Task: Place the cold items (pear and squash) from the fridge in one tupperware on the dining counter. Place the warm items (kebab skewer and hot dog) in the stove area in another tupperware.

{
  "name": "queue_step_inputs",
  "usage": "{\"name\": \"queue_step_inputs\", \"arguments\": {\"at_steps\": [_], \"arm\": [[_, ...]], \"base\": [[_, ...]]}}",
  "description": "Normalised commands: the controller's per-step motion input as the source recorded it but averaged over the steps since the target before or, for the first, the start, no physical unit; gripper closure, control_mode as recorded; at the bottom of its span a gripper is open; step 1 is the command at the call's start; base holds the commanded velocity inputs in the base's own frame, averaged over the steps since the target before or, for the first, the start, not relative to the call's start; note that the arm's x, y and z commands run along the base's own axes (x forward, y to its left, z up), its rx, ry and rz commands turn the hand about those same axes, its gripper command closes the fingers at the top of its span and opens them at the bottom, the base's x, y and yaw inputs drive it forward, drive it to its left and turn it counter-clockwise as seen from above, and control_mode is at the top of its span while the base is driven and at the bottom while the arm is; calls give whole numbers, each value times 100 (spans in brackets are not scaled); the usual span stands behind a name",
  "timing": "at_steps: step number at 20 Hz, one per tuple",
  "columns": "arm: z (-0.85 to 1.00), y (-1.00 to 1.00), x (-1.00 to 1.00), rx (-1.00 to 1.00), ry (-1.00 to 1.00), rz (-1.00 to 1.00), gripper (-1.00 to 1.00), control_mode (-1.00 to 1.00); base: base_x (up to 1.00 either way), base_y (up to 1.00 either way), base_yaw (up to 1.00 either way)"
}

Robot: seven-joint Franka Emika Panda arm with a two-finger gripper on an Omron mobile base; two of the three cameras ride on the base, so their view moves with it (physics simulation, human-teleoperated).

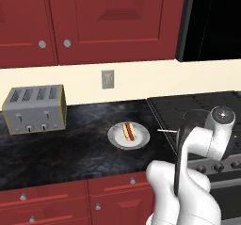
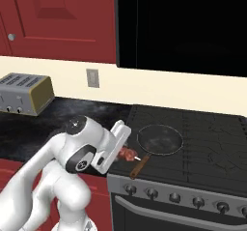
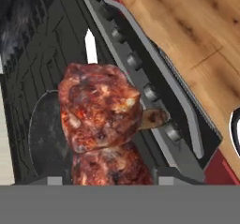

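Note:
My gripper [image 3: 111, 177] is shut on the kebab skewer [image 3: 101, 110], whose browned meat chunks sit between the fingers with the pale stick tip pointing away. From the right base view the kebab skewer [image 2: 128, 153] hangs at the stove's front left corner, held by the gripper [image 2: 120, 150] just left of the pan handle. The skewer's thin tip [image 1: 165, 131] pokes out left of the arm. The hot dog [image 1: 129, 131] lies on a small grey plate [image 1: 117, 141] on the black counter. Pear, squash, fridge, both tupperware and the dining counter are out of view.
A dark frying pan [image 2: 161, 139] with a brown handle [image 2: 139, 166] sits on the black stove [image 2: 207, 143]. A grey toaster [image 1: 35, 108] stands at the counter's left. Red cabinets hang above, and stove knobs [image 3: 151, 93] line the front edge over a wooden floor [image 3: 197, 26].

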Motion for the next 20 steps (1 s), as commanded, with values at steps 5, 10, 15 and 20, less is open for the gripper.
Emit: {"name": "queue_step_inputs", "arguments": {"at_steps": [5,10,15,20], "arm": [[0,100,-18,-8,-17,-19,100,-100],[-30,96,0,-5,-18,-22,100,-100],[-75,23,-10,-2,-18,0,100,-100],[-12,0,-7,0,-3,0,100,100]], "base": [[0,0,0],[0,0,0],[0,0,0],[-64,0,18]]}}
